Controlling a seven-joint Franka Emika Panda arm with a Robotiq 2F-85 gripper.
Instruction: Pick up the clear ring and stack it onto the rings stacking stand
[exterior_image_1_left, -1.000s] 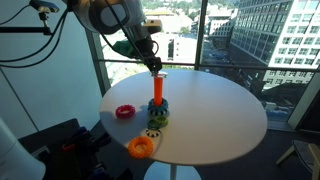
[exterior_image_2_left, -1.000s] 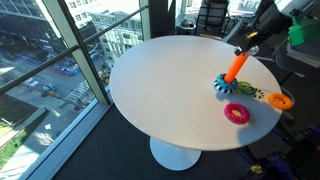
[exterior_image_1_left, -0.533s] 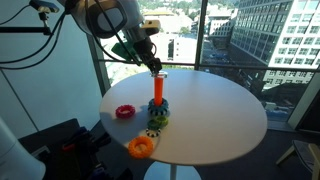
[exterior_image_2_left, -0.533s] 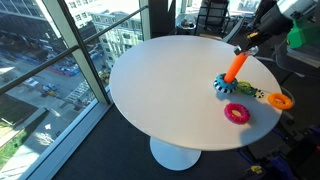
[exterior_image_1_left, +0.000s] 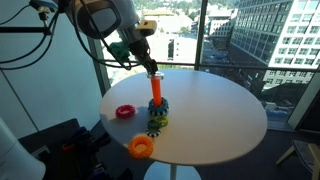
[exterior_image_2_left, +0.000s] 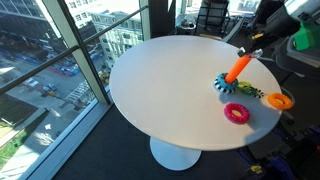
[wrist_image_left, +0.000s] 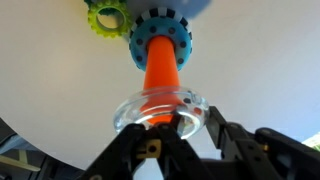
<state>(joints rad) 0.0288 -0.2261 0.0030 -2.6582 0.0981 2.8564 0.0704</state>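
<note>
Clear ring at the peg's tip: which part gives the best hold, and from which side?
One section of its rim, pinched from above. The clear ring sits level around the tip of the rings stacking stand, so the hole is taken; the gripper holds it so now.

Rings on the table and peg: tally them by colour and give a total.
Clear ring: 1
Teal ring: 1
Yellow-green ring: 1
Magenta ring: 1
Orange ring: 1
Total: 5
Dark piece beside the yellow-green ring: too small to tell, left out.
</note>
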